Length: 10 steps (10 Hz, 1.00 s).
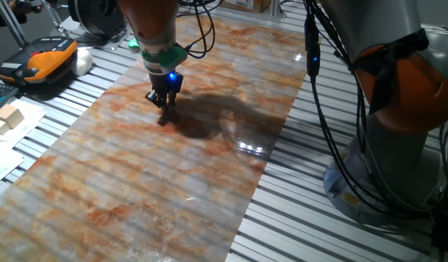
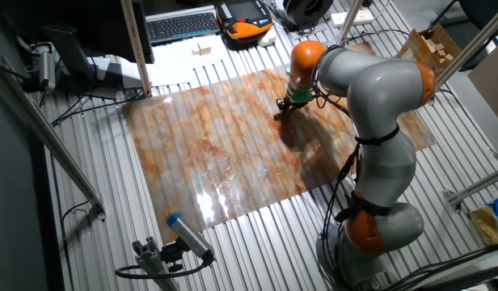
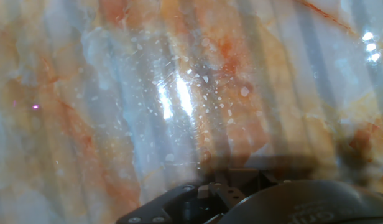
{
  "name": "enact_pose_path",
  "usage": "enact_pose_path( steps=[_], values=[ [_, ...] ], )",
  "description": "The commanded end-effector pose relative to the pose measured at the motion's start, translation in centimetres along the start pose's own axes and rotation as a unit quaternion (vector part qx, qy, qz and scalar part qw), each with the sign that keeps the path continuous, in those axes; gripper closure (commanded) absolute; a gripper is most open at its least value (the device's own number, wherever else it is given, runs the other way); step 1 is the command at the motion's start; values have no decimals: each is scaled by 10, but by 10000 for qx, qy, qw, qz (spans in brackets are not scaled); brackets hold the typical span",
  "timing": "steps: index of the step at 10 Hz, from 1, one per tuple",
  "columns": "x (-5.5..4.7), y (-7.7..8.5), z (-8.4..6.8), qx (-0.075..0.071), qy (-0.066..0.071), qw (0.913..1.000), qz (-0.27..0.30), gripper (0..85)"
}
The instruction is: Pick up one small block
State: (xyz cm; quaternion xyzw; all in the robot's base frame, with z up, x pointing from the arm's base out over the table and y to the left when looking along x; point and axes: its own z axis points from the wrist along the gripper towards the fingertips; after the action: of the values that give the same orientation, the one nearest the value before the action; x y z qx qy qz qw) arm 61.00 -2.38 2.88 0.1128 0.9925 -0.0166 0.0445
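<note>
The end effector is held low over the marbled sheet, presumably for the small block, unseen here; its finger spread cannot be told.

A glossy marbled orange-and-grey sheet lies over a ribbed metal table, with overhead light glaring off it. At the far edge sit a keyboard, white papers and an orange-black device.

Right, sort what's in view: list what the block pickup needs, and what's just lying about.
Job: gripper; marbled mat it works over; the small block, which I cannot make out.
Lying about: larger wooden blocks on paper; orange-and-black device; keyboard; box of wood pieces.
</note>
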Motion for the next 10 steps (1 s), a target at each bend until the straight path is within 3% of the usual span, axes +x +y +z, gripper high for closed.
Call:
enact_pose_path(
  steps=[1,10],
  values=[
    [0,0,0,24,-4,10000,44,510],
    [-2,0,-1,-10,20,10000,90,510]
  ],
)
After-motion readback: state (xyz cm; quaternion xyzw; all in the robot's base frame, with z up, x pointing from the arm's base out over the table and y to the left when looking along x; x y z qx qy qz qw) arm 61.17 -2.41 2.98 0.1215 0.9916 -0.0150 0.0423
